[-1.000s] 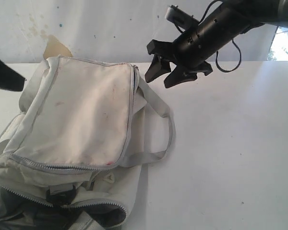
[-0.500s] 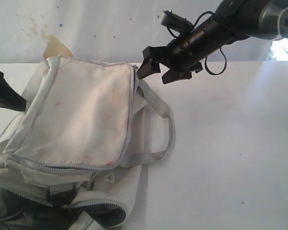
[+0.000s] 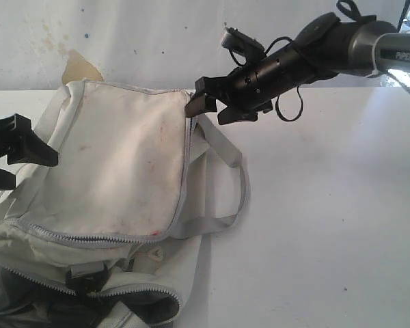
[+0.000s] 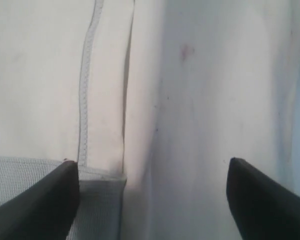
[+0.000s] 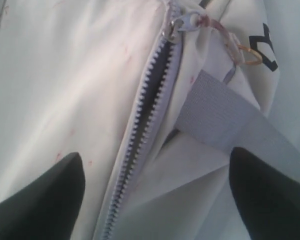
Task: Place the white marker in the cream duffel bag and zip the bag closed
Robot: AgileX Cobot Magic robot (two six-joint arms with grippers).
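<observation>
Fabric fills most of the scene: one cream duffel bag [image 3: 116, 164] is laid on the white table [image 3: 328, 225], its flat top panel turned upward and marked with faint reddish stains. Three zipper lines are counted in the exterior view: one side zipper [image 3: 189, 157] along the right edge of the panel, one along its near edge, and one around the mouth [image 3: 27, 307] at the bottom, which is left gaping over a dark grey lining. One grey strap loop [image 3: 240, 184] is spread on the table beside the bag, and one black buckle [image 3: 85, 277] is seen near the mouth.

Two grippers are in view. The right gripper [image 3: 206, 109] is held at the far right corner of the bag, at the end of the side zipper; its two fingers are spread wide and nothing is pinched between them. In its wrist view one metal zipper pull [image 5: 182, 22] is seen, and a dark gap is shown between the two rows of teeth. Whether the bag is touched cannot be told.

The left gripper [image 3: 35, 172] is placed over the left side of the bag, its two fingers likewise spread wide and nothing gripped; only cream fabric and one band of grey webbing [image 4: 20, 172] are seen beneath it.

Where the white marker lies cannot be told from these three views.
</observation>
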